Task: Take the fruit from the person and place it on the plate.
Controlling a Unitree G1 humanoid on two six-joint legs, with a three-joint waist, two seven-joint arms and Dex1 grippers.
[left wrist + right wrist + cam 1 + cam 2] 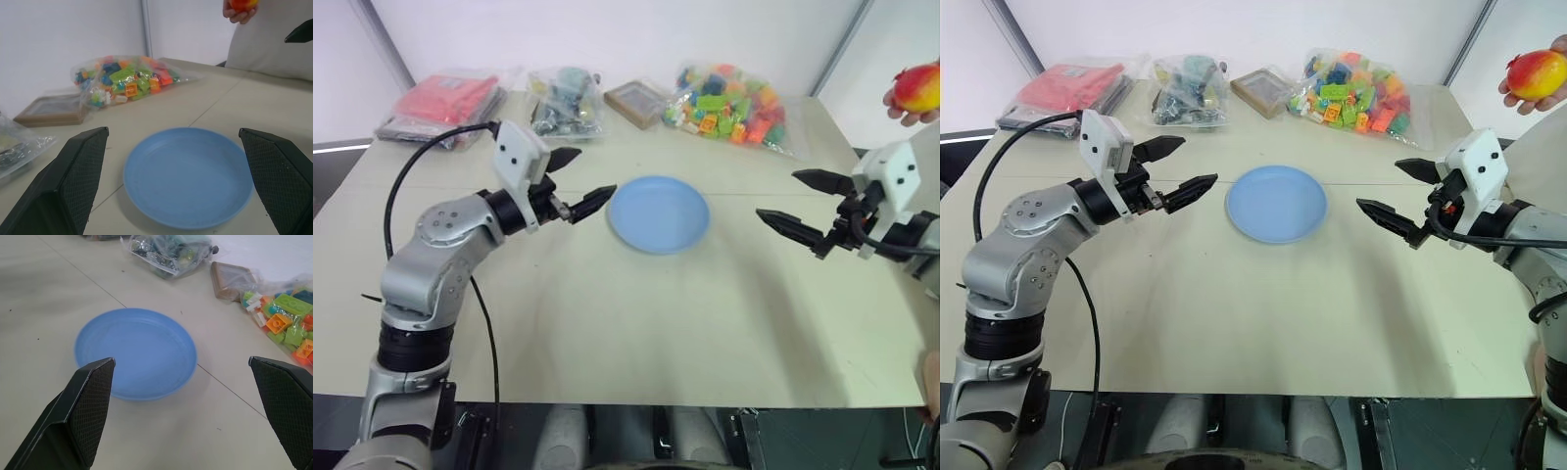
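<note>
A person's hand (1525,99) holds the red and orange-yellow fruit (1537,73) in the air past the table's far right corner. The light blue plate (659,213) lies empty at the middle of the table. My left gripper (592,174) hovers just left of the plate, open, pointing toward it with nothing between its fingers. My right gripper (777,194) hangs open to the right of the plate, below and in front of the fruit and well apart from it. In the left wrist view the fruit (243,4) shows beyond the plate (188,176).
Along the table's back edge lie a clear bag of coloured blocks (729,103), a flat brown box (636,101), a bag of grey-blue parts (566,101) and a red packet (445,103). A black cable (411,171) loops over my left arm.
</note>
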